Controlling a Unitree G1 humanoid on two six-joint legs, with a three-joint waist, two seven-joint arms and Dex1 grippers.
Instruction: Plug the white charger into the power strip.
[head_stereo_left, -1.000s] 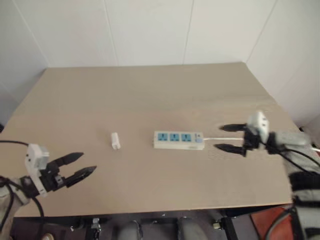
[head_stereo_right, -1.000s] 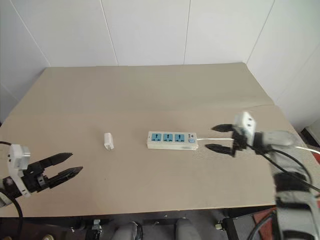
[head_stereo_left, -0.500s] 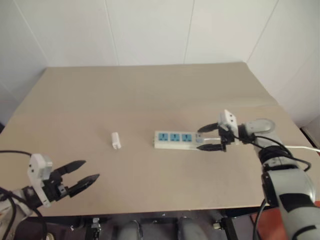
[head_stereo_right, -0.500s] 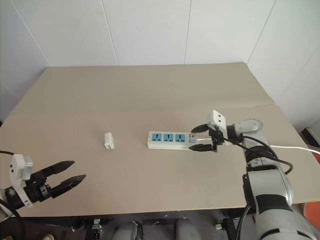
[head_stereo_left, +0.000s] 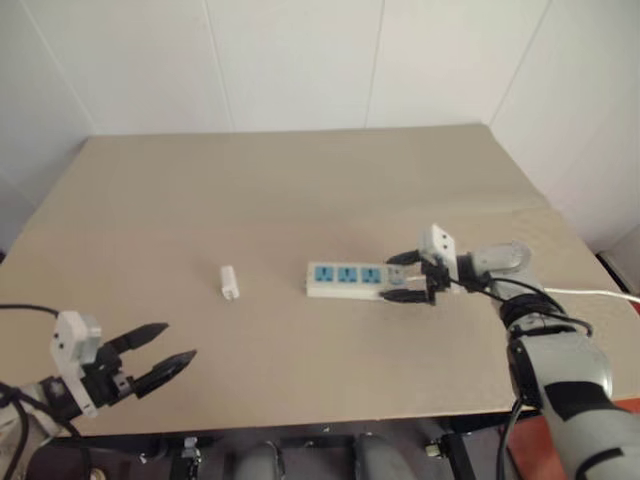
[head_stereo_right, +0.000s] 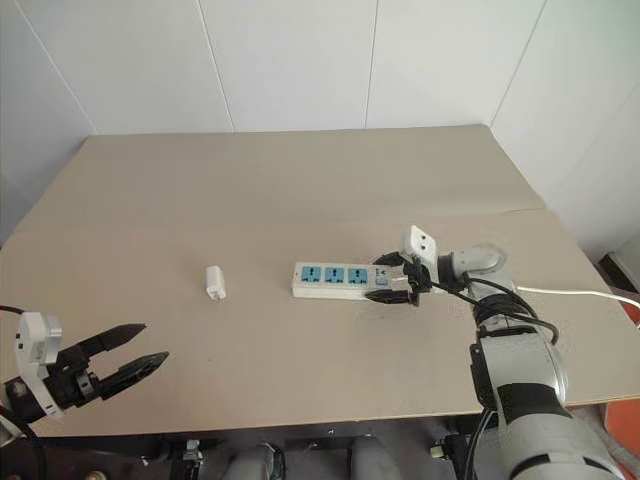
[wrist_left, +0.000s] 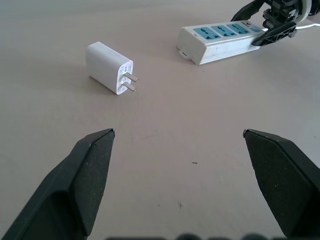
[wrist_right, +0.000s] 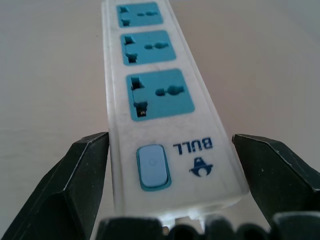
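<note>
A: Any lettering to read?
B: One word, "BULL", in blue capitals on the power strip (wrist_right: 159, 100), at its right end beside the small blue switch (wrist_right: 152, 166).
A: Anything with it?
B: A small blue logo mark just next to the word. The white charger (wrist_left: 108, 67) has print on its prong face, too small to read.

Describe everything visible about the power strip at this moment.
The power strip is a long white glossy plastic bar lying flat on the tan table, with three blue socket faces, all empty, a small blue switch and a "BULL" logo at its cord end. The right gripper, open, straddles that end without clearly touching it. A thin white cord trails away.
</note>
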